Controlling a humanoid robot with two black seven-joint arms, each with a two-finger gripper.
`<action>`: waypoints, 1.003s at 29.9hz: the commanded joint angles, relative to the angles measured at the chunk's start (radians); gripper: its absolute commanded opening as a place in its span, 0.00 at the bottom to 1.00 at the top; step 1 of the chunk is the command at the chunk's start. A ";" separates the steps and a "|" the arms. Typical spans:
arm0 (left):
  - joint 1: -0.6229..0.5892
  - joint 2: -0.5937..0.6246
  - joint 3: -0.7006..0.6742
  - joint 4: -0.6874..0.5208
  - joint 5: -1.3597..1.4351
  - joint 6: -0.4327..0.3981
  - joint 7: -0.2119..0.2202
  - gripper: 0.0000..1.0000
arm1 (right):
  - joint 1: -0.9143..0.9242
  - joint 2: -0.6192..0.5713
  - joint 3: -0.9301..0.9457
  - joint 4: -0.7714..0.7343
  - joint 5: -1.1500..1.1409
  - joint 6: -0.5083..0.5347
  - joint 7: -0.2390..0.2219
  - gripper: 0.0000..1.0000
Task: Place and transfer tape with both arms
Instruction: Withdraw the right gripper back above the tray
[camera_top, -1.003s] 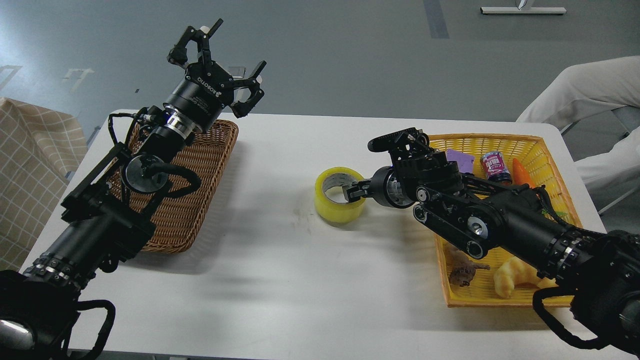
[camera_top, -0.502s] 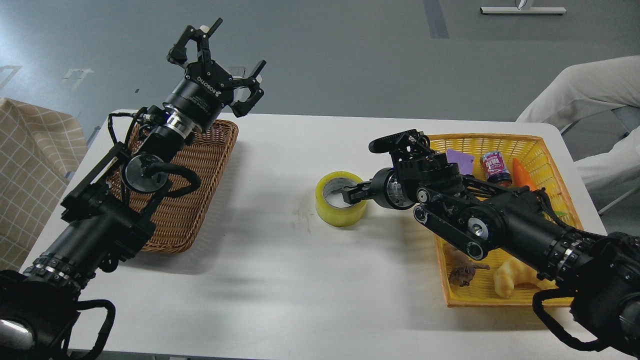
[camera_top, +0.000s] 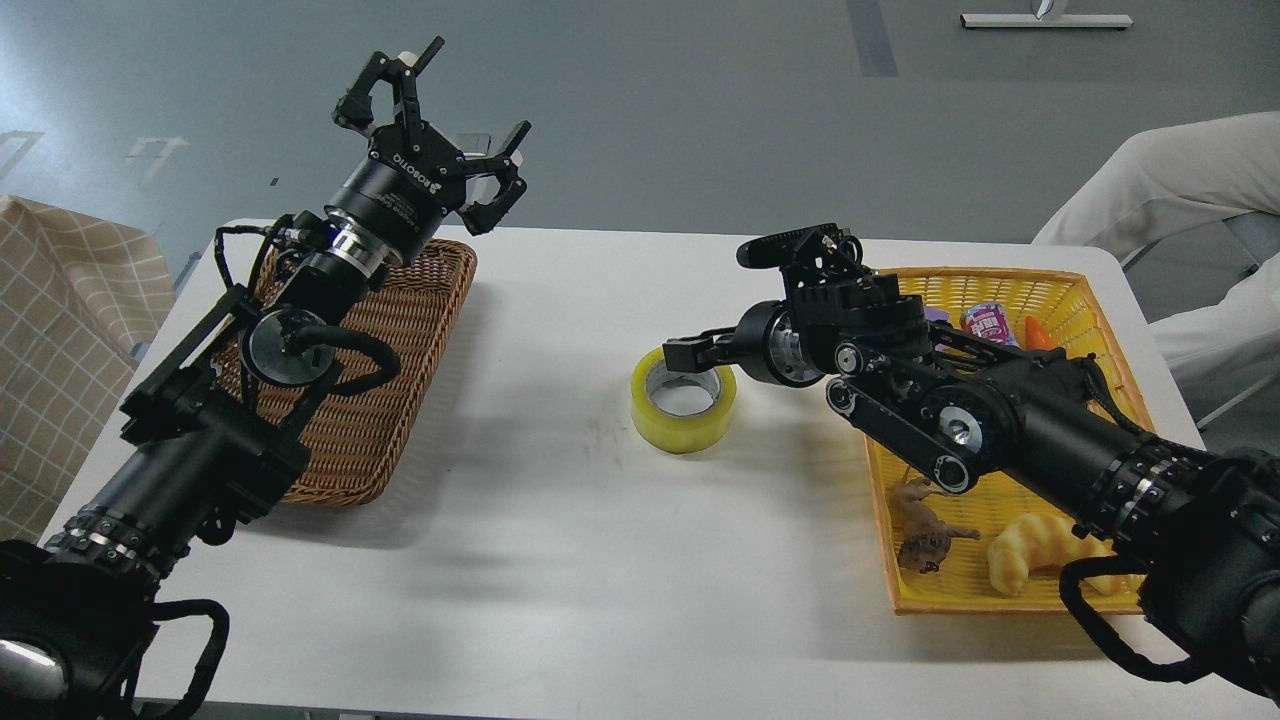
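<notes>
The tape (camera_top: 683, 411), a yellow roll with a pale grey core, lies flat on the white table (camera_top: 560, 560) near the middle. My right gripper (camera_top: 708, 302) is open and empty. Its lower finger hovers just above the roll's far rim and its upper finger is raised above the table; it does not touch the roll. My left gripper (camera_top: 450, 100) is open and empty, held high over the far end of the brown wicker basket (camera_top: 400, 330), well left of the tape.
A yellow basket (camera_top: 1000, 283) at the right holds a can (camera_top: 987, 320), a carrot (camera_top: 1040, 334), a croissant (camera_top: 1030, 560) and a small toy animal (camera_top: 925, 540); my right arm lies across it. A person in white (camera_top: 1180, 190) sits far right. Checked cloth (camera_top: 60, 330) hangs left.
My right gripper has drawn its finger out of the tape's core and risen above it. The roll stays flat on the table. The left arm has not moved.
</notes>
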 joint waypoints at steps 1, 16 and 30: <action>0.000 0.001 0.000 0.000 0.000 0.000 0.000 0.98 | 0.013 -0.002 0.084 0.002 0.000 0.000 0.000 0.99; 0.000 0.004 -0.002 -0.002 0.000 0.000 0.000 0.98 | 0.002 -0.262 0.296 0.252 0.302 0.000 0.000 1.00; 0.000 0.006 0.001 -0.002 0.000 0.000 0.002 0.98 | -0.147 -0.347 0.639 0.270 0.776 0.000 0.002 1.00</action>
